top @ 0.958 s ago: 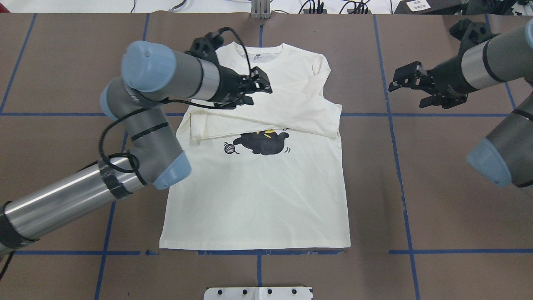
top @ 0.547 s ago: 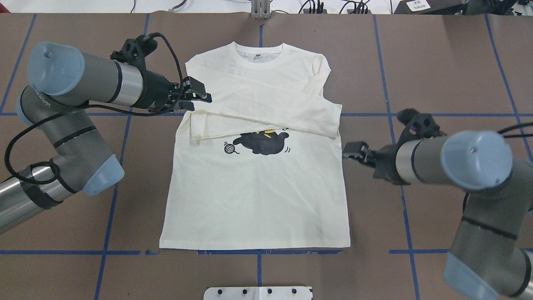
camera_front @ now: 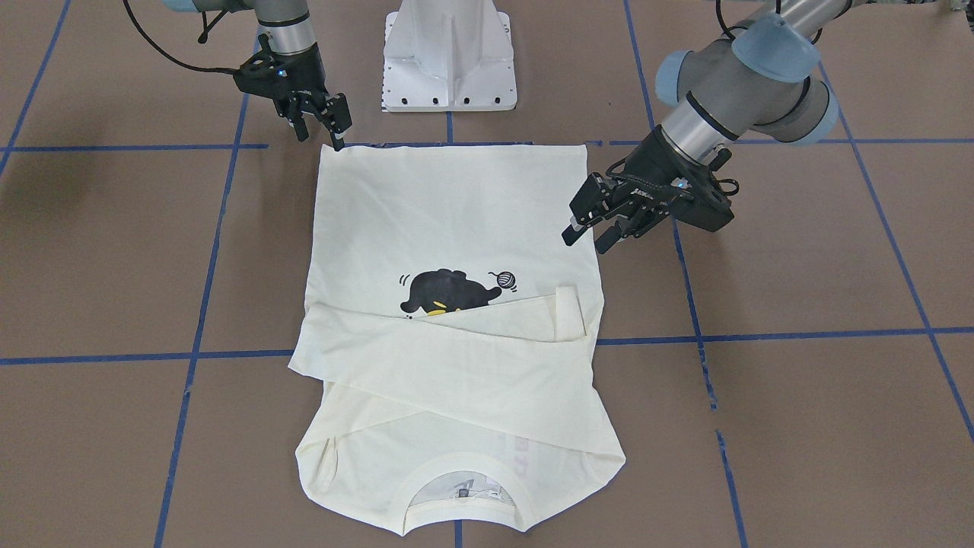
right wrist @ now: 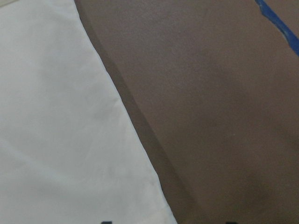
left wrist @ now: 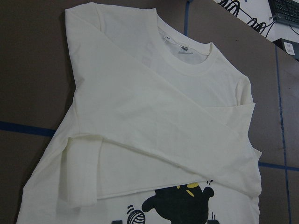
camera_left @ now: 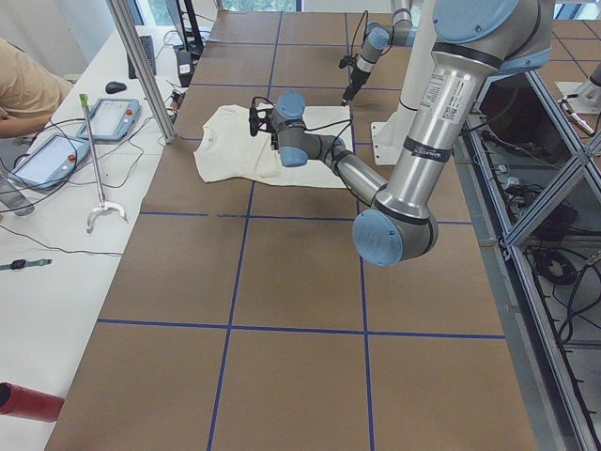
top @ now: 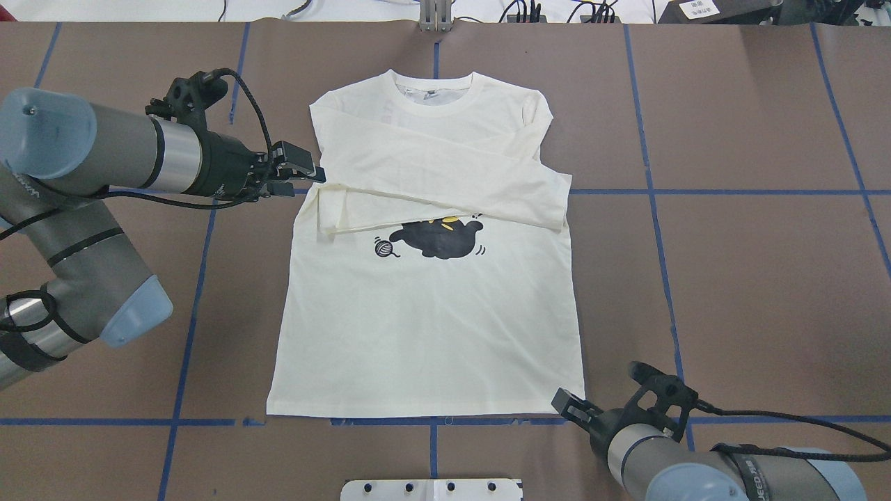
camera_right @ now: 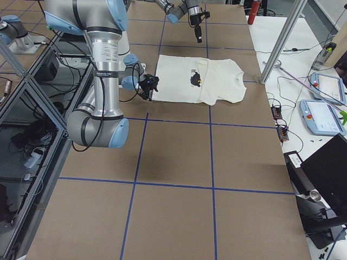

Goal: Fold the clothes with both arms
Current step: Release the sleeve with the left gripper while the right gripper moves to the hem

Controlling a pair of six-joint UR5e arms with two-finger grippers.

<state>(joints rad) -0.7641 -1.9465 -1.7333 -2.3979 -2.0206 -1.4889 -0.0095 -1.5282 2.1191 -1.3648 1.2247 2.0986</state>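
Note:
The cream T-shirt [top: 424, 327] lies flat on the table with the cat print [top: 438, 240] up. Both sleeves are folded across the chest, and the collar [top: 435, 94] is at the far side. It also shows in the front view [camera_front: 449, 221] and the left wrist view [left wrist: 154, 116]. My left gripper [top: 305, 181] is open and empty, just beside the shirt's left edge at sleeve height; it also shows in the front view [camera_front: 584, 242]. My right gripper [camera_front: 319, 139] is open, low at the hem's right corner [top: 578, 410]. The right wrist view shows the shirt's side edge [right wrist: 117, 107].
The white pedestal base [camera_front: 449, 53] stands at the near table edge, behind the hem. Blue tape lines [top: 668, 278] cross the brown table. A side table with tablets [camera_left: 56, 160] and a metal post [camera_left: 141, 66] lies beyond the collar side.
My left gripper has drawn back leftward from over the chest to the shirt's left edge. My right arm has swung from the far right down to the hem's right corner. The shirt has not moved.

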